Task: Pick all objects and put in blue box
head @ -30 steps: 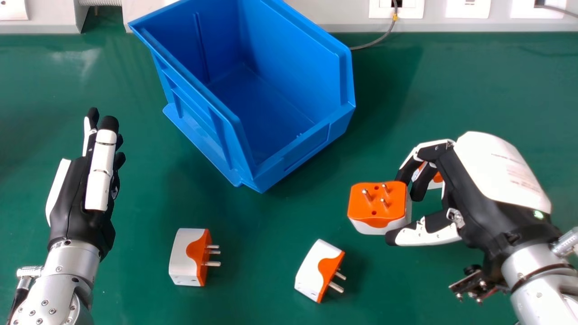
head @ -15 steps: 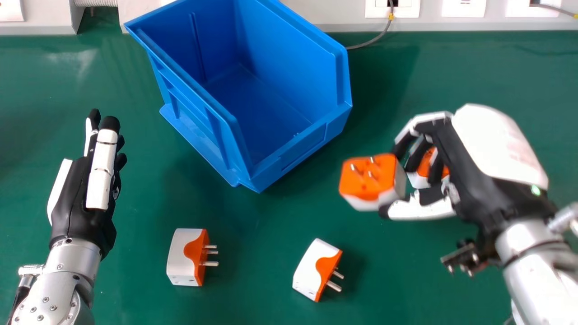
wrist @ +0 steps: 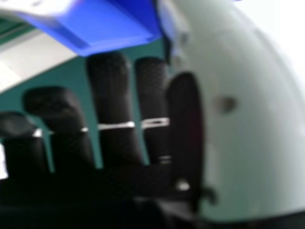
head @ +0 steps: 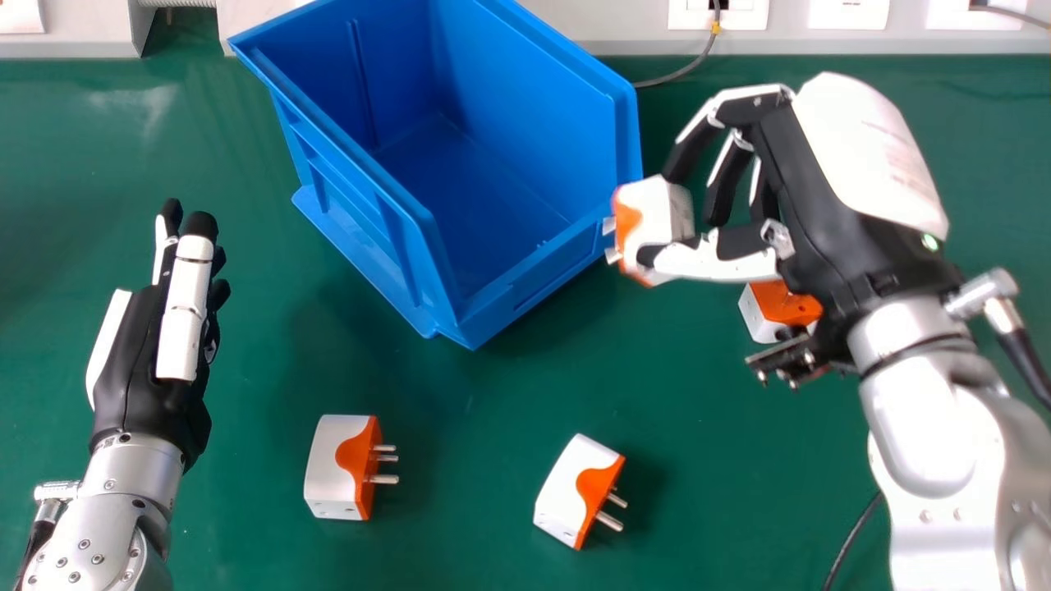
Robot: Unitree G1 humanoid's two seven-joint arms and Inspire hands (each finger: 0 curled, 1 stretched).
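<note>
Silver forearms (head: 119,521), round screws (head: 98,559), black cable (head: 1025,361)

Blue box (head: 525,107) cut off at top edge; one adapter (head: 780,304) partly behind right hand (head: 821,205).

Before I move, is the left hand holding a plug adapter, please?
No, the left hand has straight, empty fingers, and the nearest plug adapter lies apart from it on the green tabletop.

The blue box (head: 525,293) is open above; its walls block the sides.
</note>
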